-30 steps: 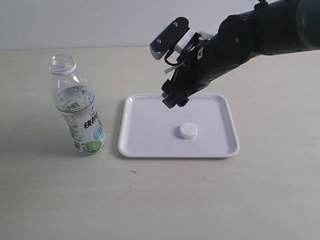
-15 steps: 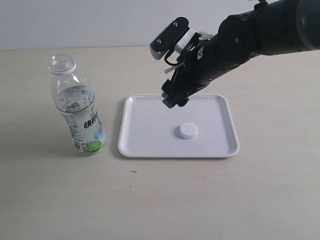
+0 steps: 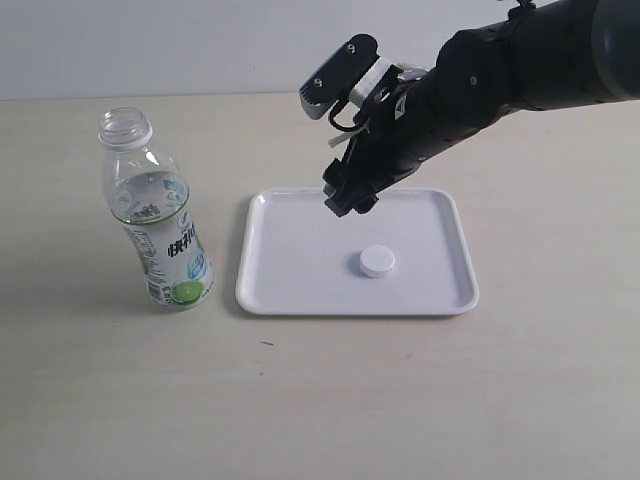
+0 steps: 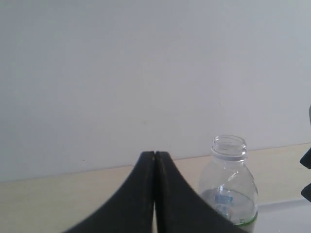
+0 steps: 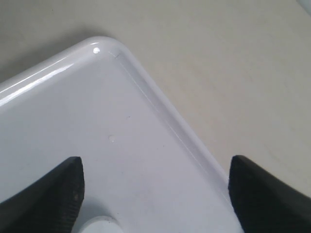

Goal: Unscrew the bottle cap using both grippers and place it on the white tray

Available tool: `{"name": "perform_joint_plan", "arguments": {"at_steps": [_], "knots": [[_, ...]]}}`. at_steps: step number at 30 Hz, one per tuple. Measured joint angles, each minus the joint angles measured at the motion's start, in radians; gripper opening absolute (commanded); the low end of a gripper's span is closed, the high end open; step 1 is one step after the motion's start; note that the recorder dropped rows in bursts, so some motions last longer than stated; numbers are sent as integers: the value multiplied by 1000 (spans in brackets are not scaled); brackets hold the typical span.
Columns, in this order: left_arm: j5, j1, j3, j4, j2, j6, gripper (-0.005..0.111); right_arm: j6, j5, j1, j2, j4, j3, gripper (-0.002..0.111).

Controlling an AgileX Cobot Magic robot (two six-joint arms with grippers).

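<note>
Zero change this past second: bottle cap (image 3: 377, 261) lies on white tray (image 3: 300, 290); my right claw (image 5: 155, 170) spread above it, left claw (image 4: 154, 156) pressed together, seemingly empty. Task looks done.

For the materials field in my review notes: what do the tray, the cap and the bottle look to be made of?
The white tray looks like glossy plastic: light glints along its raised rim. The bottle cap seems to be duller white plastic, with no sharp highlights. The bottle is probably thin clear plastic: it is see-through, with reflections on its wall.
</note>
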Motion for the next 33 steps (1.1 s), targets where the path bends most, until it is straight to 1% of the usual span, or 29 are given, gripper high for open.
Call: {"name": "perform_joint_plan", "arguments": {"at_steps": [10,21,26,33], "knots": [[51,0,0,15,-105,-32,0,0,0,0,0,0,0,77],[125,0,0,135,-248,-161,0,0,0,0,0,0,0,77],[151,0,0,151,-255,-182,0,0,0,0,0,0,0,77],[151,0,0,156,-255,-186,0,0,0,0,0,0,0,77]]}}
